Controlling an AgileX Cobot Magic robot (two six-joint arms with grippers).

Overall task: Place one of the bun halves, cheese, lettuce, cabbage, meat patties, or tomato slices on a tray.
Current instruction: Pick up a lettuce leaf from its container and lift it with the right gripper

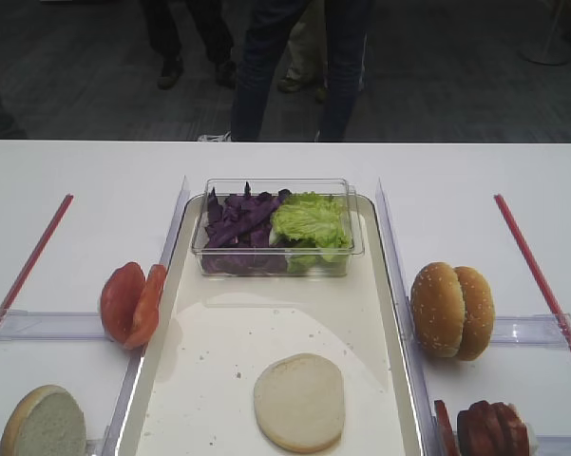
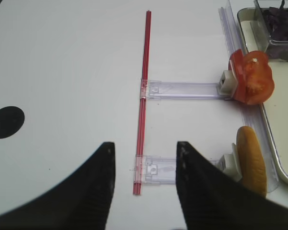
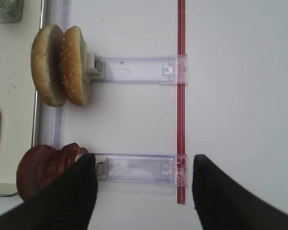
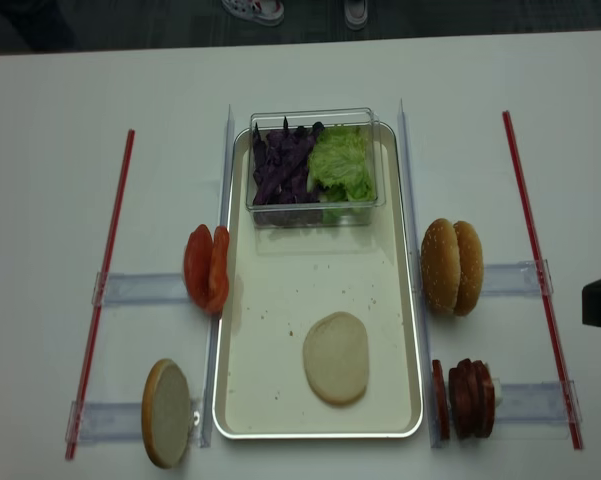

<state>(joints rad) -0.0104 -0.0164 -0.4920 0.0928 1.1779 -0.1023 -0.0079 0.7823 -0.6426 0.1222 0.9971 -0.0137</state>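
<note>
Landmark = tray [image 4: 405, 300], centre of the white tabletop [image 4: 50, 150].

- Far left of tray: left end effector [image 2: 144, 184], jaws apart, holding nothing, hovering over a red strip [image 2: 144, 96].
- Left of tray, touching its rail: tomato slices [image 4: 207, 268] upright on a clear holder; below them one bun half [image 4: 167, 412] standing on edge.
- On tray: clear tub [image 4: 313, 165] at the far end, cabbage [image 4: 278, 165] in its left part, lettuce [image 4: 342, 165] in its right. One bun half [image 4: 335, 357], cut face up, lies flat at the near end.
- Right of tray: two bun halves [image 4: 452, 266] upright, meat patties [image 4: 462, 398] upright below them.
- Far right: right end effector [image 3: 144, 184], jaws wide, empty, above a clear holder just beside the patties.
</note>
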